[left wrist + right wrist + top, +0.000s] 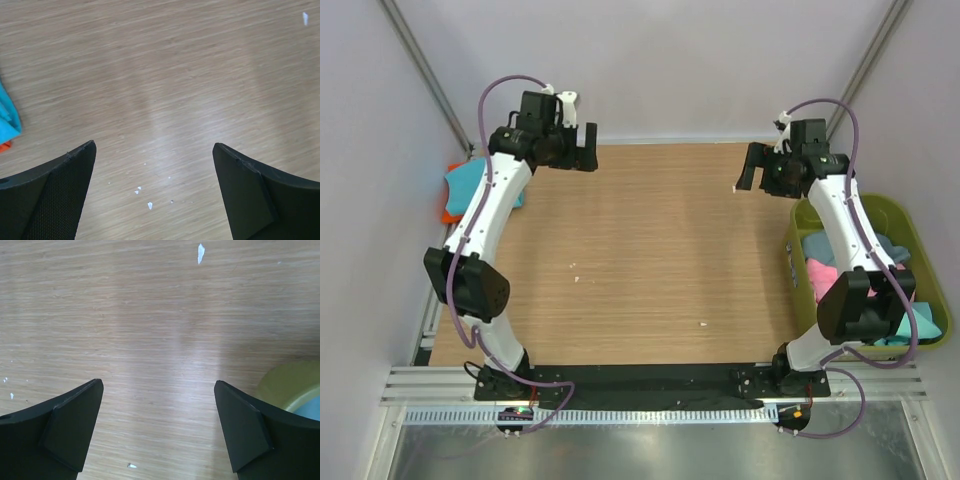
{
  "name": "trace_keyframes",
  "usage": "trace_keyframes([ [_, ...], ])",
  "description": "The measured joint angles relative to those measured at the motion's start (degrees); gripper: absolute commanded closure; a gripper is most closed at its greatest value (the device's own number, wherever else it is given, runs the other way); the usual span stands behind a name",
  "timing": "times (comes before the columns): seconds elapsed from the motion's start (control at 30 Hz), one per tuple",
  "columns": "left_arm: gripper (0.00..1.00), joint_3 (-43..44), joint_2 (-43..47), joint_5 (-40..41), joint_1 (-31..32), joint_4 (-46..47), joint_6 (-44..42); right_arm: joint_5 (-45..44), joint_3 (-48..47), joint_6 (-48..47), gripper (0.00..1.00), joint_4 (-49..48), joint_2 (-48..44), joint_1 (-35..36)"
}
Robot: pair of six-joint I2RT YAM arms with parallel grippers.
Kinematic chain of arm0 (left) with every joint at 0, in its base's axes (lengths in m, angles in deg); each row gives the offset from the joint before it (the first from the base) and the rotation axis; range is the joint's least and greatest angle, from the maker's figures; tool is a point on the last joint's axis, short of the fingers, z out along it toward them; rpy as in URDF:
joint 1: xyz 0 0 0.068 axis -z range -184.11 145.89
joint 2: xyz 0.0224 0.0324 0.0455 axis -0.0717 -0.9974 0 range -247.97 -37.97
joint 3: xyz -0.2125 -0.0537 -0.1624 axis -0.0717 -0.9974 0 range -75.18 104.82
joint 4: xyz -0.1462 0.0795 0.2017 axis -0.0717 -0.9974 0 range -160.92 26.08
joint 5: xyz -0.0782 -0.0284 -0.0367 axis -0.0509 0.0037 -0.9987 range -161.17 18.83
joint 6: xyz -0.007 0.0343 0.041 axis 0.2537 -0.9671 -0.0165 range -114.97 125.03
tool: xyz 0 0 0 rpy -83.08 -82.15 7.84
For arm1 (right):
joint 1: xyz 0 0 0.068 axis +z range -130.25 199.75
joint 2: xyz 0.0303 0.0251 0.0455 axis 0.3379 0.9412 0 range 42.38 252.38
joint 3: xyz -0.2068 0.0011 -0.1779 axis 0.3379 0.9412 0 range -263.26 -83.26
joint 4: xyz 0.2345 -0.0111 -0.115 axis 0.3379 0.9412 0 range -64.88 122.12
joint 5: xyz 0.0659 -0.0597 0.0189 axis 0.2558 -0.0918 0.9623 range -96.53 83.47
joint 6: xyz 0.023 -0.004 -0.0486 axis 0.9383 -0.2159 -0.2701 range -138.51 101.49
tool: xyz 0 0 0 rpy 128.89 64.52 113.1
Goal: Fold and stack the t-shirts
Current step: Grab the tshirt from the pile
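A folded turquoise t-shirt (470, 183) lies on an orange one (448, 213) at the table's far left edge; its corner shows in the left wrist view (9, 116). Blue-grey (823, 246), pink (824, 279) and turquoise (923, 322) shirts lie bunched in the olive-green basket (892, 211) at the right. My left gripper (584, 148) hangs open and empty above the far left of the table. My right gripper (749, 165) hangs open and empty above the far right, beside the basket. Both wrist views show bare wood between the fingers.
The wooden tabletop (640, 250) carries small white specks (149, 205). The basket rim shows in the right wrist view (292, 385). Grey walls close in the back and sides. A metal rail (640, 385) runs along the near edge.
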Motion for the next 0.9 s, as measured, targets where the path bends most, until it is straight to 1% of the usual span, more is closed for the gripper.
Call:
trace_keyframes([
  [0.07,0.00,0.00,0.42,-1.90,-0.02,-0.55,0.48,-0.68,-2.73,-1.55,0.00,1.75,0.00,0.00],
  [0.13,0.00,0.02,0.70,-4.44,-0.02,-1.27,0.72,-1.90,-7.96,-3.96,0.00,3.82,0.31,0.00],
  [0.27,0.00,-0.52,1.03,-9.01,0.00,-1.38,0.72,-6.88,-18.10,-9.38,0.00,3.69,0.04,0.00],
  [0.37,0.01,-5.14,3.21,-10.78,0.00,0.52,1.03,-12.52,-20.57,-11.28,0.01,2.73,-1.97,-0.74],
  [0.43,0.03,-7.50,4.33,-11.15,0.00,0.63,1.14,-15.15,-20.70,-11.58,0.02,3.17,-3.52,-2.45],
  [0.47,0.05,-9.16,5.09,-11.13,0.00,1.22,1.07,-16.37,-20.28,-12.02,0.02,3.45,-4.55,-4.09],
  [0.53,0.05,-12.22,6.43,-10.27,0.00,1.81,0.72,-18.08,-17.27,-12.81,0.03,2.95,-6.78,-6.08],
  [0.57,0.08,-13.40,6.88,-9.86,0.00,1.90,0.31,-19.12,-14.73,-13.11,0.02,3.02,-8.22,-6.99],
  [0.67,0.08,-16.46,7.98,-8.87,-0.02,1.77,-1.95,-20.96,-7.78,-13.38,0.02,4.92,-10.97,-9.09],
  [0.8,0.07,-19.12,9.66,-8.50,0.00,1.57,-4.07,-21.42,0.20,-13.00,0.03,7.63,-11.17,-12.31],
  [0.9,0.07,-19.34,9.92,-8.39,-0.02,1.64,-4.87,-21.38,5.05,-12.13,0.03,10.14,-11.17,-16.63],
])
